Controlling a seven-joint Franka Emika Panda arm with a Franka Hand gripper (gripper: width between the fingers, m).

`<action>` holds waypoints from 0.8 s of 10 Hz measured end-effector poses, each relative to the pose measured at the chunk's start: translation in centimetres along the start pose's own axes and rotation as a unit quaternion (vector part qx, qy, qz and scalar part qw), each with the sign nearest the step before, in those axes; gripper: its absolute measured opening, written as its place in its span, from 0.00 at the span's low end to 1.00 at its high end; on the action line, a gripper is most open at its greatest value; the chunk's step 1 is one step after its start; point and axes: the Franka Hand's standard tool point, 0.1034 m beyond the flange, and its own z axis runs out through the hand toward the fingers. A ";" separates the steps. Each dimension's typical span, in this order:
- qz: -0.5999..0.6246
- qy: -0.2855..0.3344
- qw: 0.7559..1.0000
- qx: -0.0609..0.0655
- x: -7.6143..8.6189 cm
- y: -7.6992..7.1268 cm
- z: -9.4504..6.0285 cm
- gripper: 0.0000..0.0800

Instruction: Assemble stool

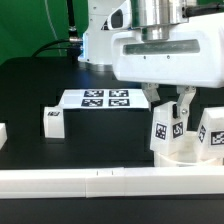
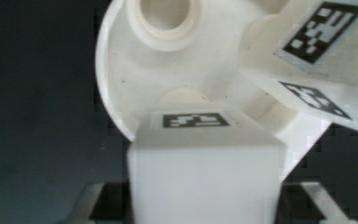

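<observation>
Right now your gripper (image 1: 172, 110) is closed partway on a white leg (image 1: 162, 133). A finger sits on each side of the block and the jaws are narrow, not spread. In the wrist view the leg runs straight out from between the fingers, and its tagged end meets the seat disc (image 1: 186, 152).

The disc sits at the exterior view's right, just behind the long white border rail (image 1: 100, 182) along the front edge, so you have little room forward. A second leg (image 1: 212, 132) stands upright on the disc just beside the gripper, towards the exterior view's right, and that side is tight too.

Towards the exterior view's left the black table (image 1: 25, 85) lies open. The marker board (image 1: 100, 98) lies flat behind that stretch, with a loose leg (image 1: 53, 120) near its corner, apart from the disc. A white part (image 1: 3, 133) is cut off at the left edge, and you cannot tell what it is.

The table top is matte and dark. A green backdrop (image 1: 35, 25) hangs behind it.
</observation>
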 end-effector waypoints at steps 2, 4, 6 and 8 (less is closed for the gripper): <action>0.096 -0.005 0.995 0.006 -0.3 -0.1 0.1 0.42; 0.216 -0.021 0.976 0.016 -0.2 0.0 0.0 0.42; 0.343 -0.036 0.939 0.007 -0.2 0.0 0.0 0.42; 0.403 -0.046 0.914 -0.010 -0.1 0.1 0.1 0.42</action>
